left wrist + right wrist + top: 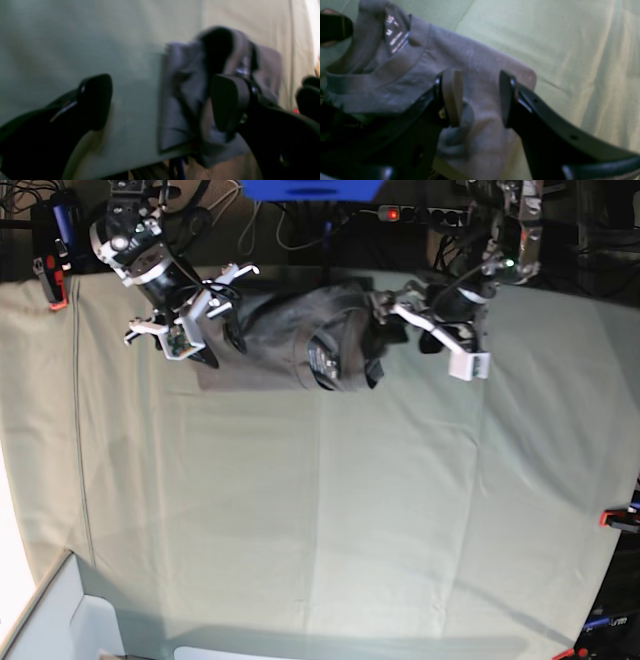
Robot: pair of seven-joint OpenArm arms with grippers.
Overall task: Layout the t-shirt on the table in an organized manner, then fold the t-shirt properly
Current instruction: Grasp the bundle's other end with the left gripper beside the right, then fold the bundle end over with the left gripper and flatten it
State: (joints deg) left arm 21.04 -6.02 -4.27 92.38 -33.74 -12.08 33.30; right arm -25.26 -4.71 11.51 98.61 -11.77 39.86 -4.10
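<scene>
Left gripper [160, 102]: jaws spread wide, empty — nothing between them.
Right gripper [480, 97]: jaws part-spread, poised over the cloth; no fabric seen pinched.
Shirt position: the t-shirt [295, 340] lies bunched between the two grippers, at the far edge of the table [320, 530].
Long axis: runs gripper to gripper.
Nearer arm: judged the right — directly over the fabric.
Appearance: grey, crumpled, collar and printed label [395, 32] exposed — not yet laid flat.

The t-shirt [290, 340] lies bunched on the table [330, 520] at its far edge, midway across. The right gripper [215, 340] is at the shirt's left end, the left gripper [425, 330] at its right end.
</scene>
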